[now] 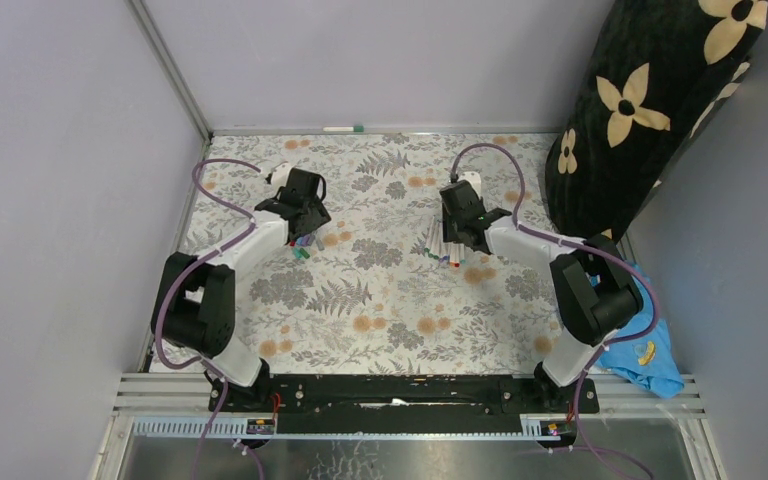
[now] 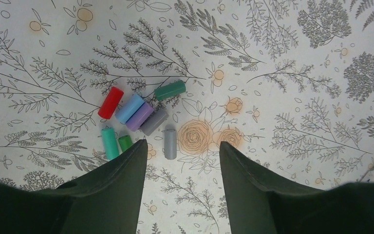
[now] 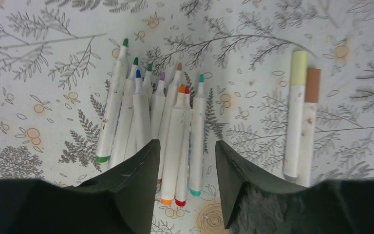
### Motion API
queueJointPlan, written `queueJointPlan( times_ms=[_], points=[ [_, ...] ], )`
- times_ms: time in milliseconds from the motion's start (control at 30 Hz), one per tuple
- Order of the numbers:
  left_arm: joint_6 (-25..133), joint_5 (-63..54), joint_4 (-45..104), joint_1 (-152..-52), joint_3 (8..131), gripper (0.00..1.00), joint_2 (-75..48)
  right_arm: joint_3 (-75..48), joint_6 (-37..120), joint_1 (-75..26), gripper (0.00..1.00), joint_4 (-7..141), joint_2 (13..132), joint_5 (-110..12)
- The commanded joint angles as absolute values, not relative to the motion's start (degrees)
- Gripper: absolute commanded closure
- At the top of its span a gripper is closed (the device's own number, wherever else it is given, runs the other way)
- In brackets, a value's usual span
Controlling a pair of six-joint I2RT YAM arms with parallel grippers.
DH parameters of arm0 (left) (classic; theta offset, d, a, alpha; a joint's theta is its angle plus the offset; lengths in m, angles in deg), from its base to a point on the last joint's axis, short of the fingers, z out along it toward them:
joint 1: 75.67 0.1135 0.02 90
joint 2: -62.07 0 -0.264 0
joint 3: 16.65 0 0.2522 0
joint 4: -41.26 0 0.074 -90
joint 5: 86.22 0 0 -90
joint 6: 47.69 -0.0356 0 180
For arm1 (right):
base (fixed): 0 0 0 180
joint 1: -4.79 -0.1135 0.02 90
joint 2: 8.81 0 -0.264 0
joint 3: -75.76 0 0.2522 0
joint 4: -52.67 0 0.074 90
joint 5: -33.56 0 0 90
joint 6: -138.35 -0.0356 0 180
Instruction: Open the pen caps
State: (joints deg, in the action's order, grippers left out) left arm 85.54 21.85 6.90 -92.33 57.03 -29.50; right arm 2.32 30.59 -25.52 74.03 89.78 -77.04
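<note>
**Operator:** Where are the pen caps point(image 2: 140, 116)?

**Technician:** Eight lie loose on the floral surface point(image 2: 292, 58) under the left arm. In the left wrist view, the red cap point(image 2: 111, 103), light blue cap point(image 2: 130, 108), purple cap and first grey cap point(image 2: 154, 122) lie side by side in a touching row. The dark green cap point(image 2: 170, 90) is at 1 o'clock of that row. The teal cap point(image 2: 109, 143) and green cap point(image 2: 125, 143) are at 7 o'clock. The second grey cap point(image 2: 170, 143) lies apart at 5 o'clock.

**Operator:** Any caps on pens?

**Technician:** Two. In the right wrist view, a pale yellow cap point(image 3: 299, 68) and a brown cap point(image 3: 313, 85) sit on the capped pens point(image 3: 292, 141), which lie side by side at 2 o'clock of the right gripper point(image 3: 186, 144). The uncapped pens point(image 3: 173, 126) lie bundled from 10 to 12 o'clock, coloured tips toward 12.

**Operator:** Gripper state?

**Technician:** Left gripper point(image 2: 183, 144): jaws apart, nothing between them, above the surface beside the loose caps. Right gripper: jaws apart, holding nothing, above the near ends of the bundle.
</note>
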Motion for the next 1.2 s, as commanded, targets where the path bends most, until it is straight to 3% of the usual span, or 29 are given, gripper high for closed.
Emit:
queueJointPlan(
  times_ms=[0,367,1167],
  points=[
    [86.7,20.9,7.8,-92.3,58.3,0.37,-27.0,-0.3,30.4,-23.8,0.48,76.5,84.6,-82.0],
    [87.2,17.6,9.4,-93.3,58.0,0.37,-23.9,2.6,30.1,-14.5,0.48,78.8,85.0,-77.9],
    [87.8,17.0,10.4,-93.6,57.8,0.37,-22.9,5.2,29.7,-10.7,0.52,76.4,92.2,-71.4]
  ],
)
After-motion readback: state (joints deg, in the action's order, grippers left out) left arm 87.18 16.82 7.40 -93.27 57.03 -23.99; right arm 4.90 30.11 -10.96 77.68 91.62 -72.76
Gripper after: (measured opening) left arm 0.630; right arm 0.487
